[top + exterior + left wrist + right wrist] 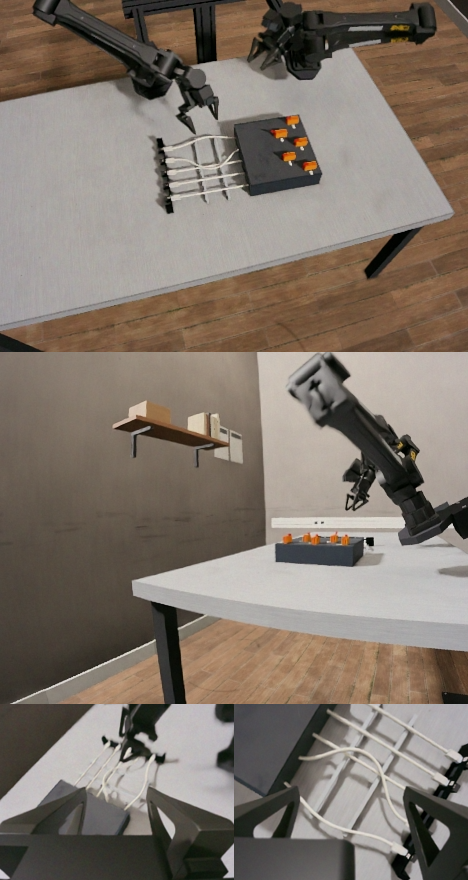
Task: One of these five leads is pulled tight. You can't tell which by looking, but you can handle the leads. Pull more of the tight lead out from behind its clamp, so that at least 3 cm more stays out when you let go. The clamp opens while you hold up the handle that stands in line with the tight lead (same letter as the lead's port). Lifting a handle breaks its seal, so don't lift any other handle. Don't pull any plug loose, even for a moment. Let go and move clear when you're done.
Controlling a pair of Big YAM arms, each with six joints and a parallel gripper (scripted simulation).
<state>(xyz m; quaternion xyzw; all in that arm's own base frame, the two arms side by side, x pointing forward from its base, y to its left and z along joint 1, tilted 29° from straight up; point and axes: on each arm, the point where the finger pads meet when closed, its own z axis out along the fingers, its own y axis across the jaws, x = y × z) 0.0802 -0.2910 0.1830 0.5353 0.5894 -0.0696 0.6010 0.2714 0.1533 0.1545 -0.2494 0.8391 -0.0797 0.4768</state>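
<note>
Atop the box, five handles.

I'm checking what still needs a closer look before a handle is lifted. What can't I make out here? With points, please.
- Letters by the orange handles [289, 156] [315, 540]: too small in top and exterior; the handles are out of both wrist views.
- Two middle plugs, right wrist: hidden behind a finger [438, 830].
- Box end of the farthest lead [407, 727], right wrist: cut off by the top edge.
- Which lead is tight: looks don't tell.
</note>
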